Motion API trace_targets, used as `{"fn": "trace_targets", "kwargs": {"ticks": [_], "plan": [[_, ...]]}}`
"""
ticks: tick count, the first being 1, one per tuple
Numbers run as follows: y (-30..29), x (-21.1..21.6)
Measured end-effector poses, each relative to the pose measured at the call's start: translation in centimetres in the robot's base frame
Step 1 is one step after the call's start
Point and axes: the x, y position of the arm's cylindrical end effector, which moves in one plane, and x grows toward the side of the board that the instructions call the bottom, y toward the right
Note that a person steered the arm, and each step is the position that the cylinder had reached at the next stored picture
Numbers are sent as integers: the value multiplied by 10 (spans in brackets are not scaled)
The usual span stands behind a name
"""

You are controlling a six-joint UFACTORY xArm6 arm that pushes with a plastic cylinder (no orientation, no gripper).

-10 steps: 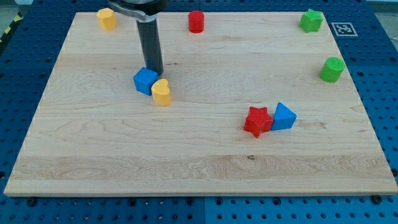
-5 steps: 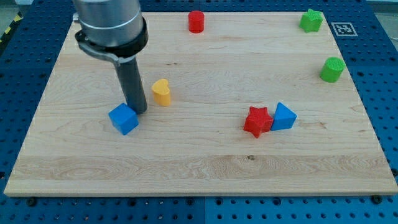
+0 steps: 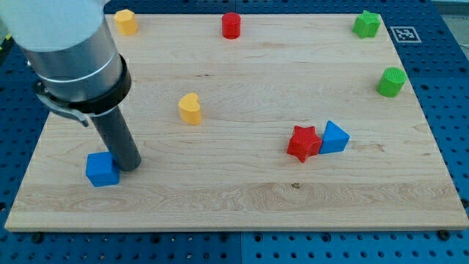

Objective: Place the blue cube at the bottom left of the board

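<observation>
Camera view shows my tip point(image 3: 130, 166) low on the wooden board point(image 3: 242, 198), at the view's left. It is a plain rod and grips nothing; it only touches the blue cube point(image 3: 102, 169) on that cube's right side. The cube sits near the board's bottom-left corner.

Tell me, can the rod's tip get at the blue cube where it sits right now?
Probably yes. My tip already stands right against the blue cube, on its right side in the view, with nothing between them. The nearest other block, the yellow one, sits well away.
</observation>
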Motion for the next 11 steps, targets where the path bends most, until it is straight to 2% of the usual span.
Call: {"fn": "trace_targets", "kwargs": {"ticks": [5, 9, 11], "plan": [[-71, -4], [-91, 0], [-91, 23]]}}
